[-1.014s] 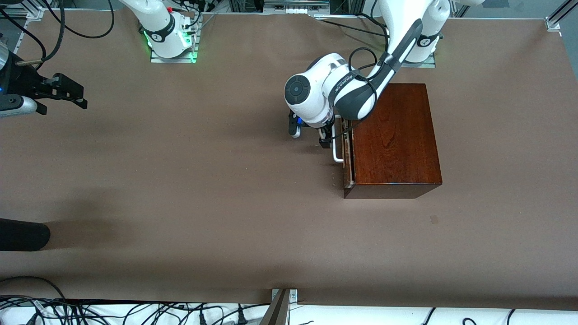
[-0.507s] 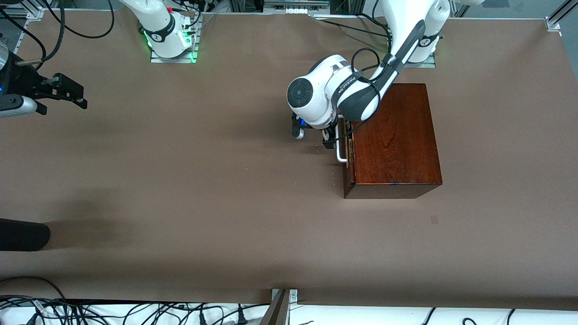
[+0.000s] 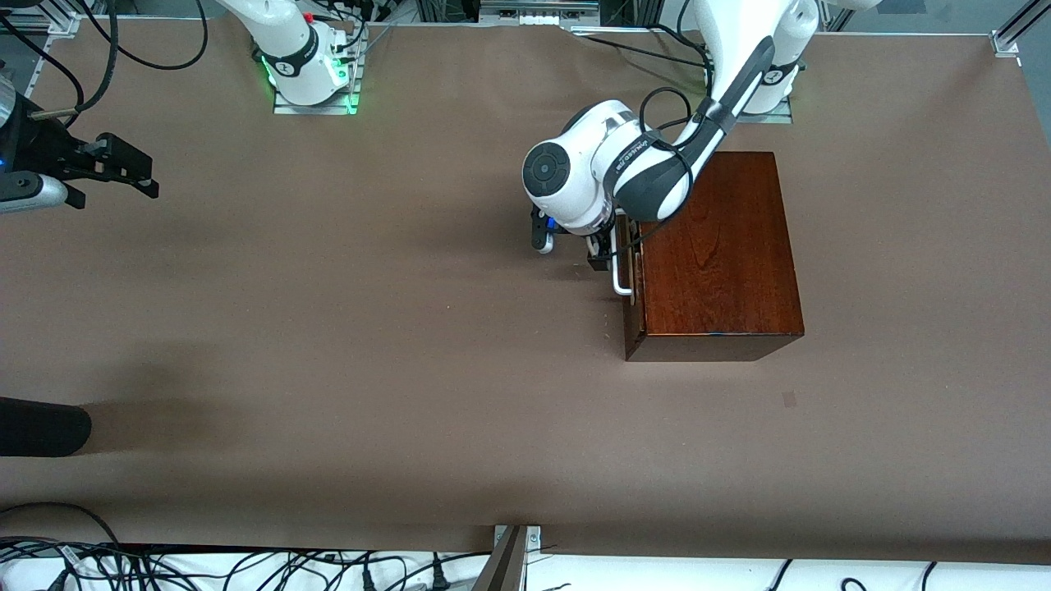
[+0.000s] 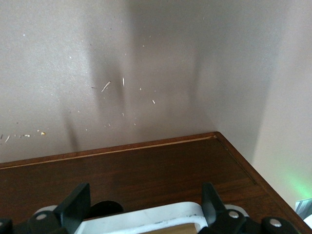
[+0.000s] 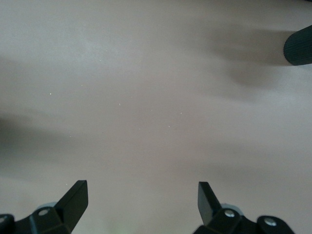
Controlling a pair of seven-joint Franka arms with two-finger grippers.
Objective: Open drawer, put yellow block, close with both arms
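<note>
Now the left tool (image 3: 603, 256) sits at the drawer (image 3: 631, 271) handle (image 3: 617, 275)

Its fingers (image 4: 74, 204) stand apart, one on each side of the white handle, not clamped on it, at the front of the wooden box (image 3: 718, 246). The drawer looks almost fully in, so the job seems nearly finished. Any push goes straight from the tool into the box, toward the left arm's end of the surface (image 3: 328, 328). The right tool (image 3: 123, 168) waits over bare surface, well apart, fingers spread and empty. No yellow block shows; it is presumably inside.
</note>
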